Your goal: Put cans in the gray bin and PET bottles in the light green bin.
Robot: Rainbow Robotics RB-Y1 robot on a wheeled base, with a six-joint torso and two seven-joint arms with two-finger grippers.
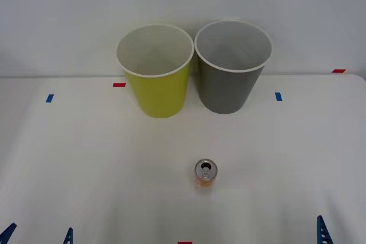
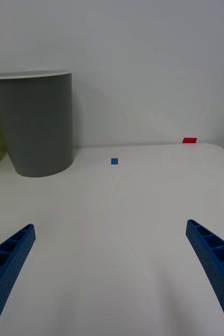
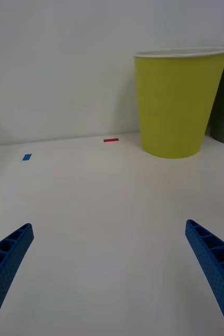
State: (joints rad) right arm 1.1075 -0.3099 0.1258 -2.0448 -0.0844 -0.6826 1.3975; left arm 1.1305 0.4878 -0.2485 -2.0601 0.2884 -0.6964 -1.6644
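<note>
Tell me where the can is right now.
In the front view, the can stands upright on the white table, just right of center, in front of the gray bin.

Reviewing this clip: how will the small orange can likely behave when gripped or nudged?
The can stands upright with its tab opening already punched, so it is probably empty and light. Thin metal walls may dent under a hard squeeze. Narrow and taller than wide, it could tip if nudged near the top, then roll across the smooth table.

At the front view's bottom edge both grippers are cut off, leaving blue tips: left gripper [image 1: 37, 235] lower left, right gripper [image 1: 323, 231] lower right. The can [image 1: 206, 175] label is unreadable.
</note>
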